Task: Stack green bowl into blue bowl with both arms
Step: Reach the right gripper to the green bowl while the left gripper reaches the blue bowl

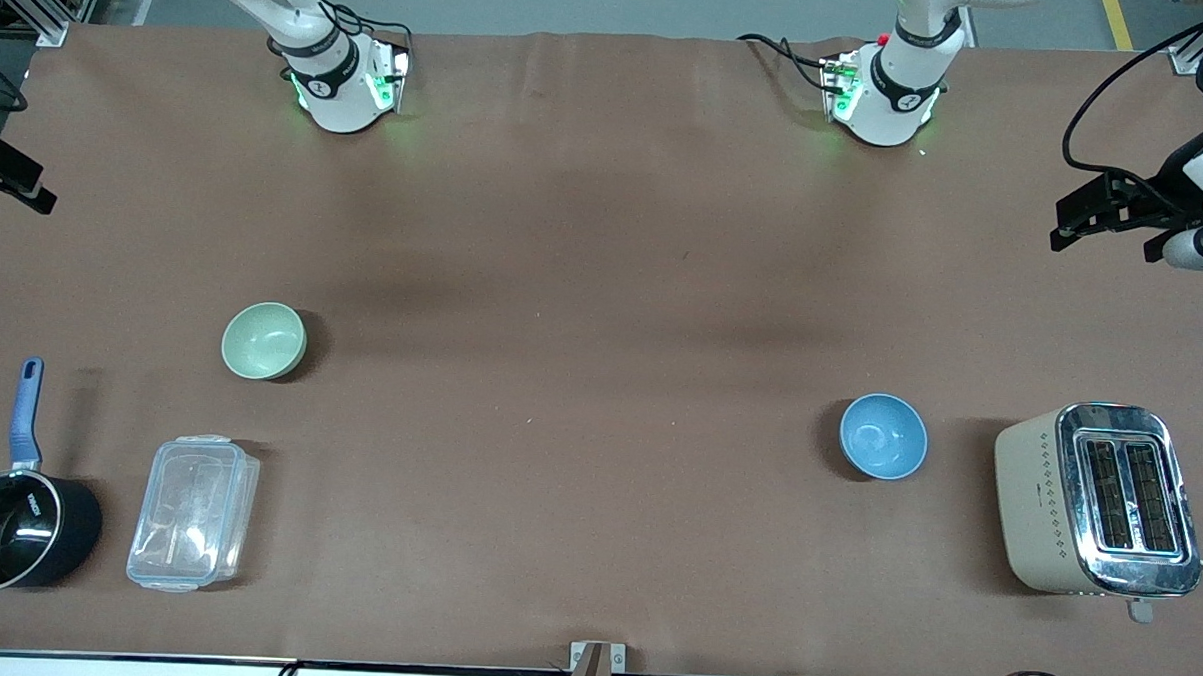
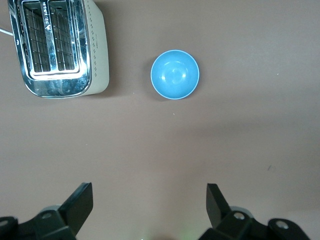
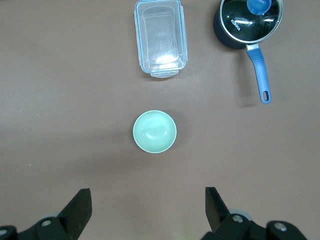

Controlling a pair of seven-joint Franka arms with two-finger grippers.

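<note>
Bowls number two on the brown table [image 1: 604,278], both small, round, smooth and matte. The green bowl [image 1: 264,340] stands upright toward the right arm's end, farther from the front camera than the clear plastic box [image 1: 193,513]. The blue bowl [image 1: 883,436] stands toward the left arm's end, just beside the one toaster [image 1: 1096,498] — a cream body with a shiny chrome top and two slots. The two bowls are well apart and nothing lies in either.

At the front corner of the right arm's end sits one black saucepan [image 1: 14,530] with a glass lid and a blue handle; the box, rectangular with rounded corners, is beside it.

Both arms wait high over the table — the left gripper [image 2: 150,207] over bare cloth near the blue bowl, the right gripper [image 3: 148,210] over bare cloth near the green bowl. Each has its jaws spread wide and holds nothing.
</note>
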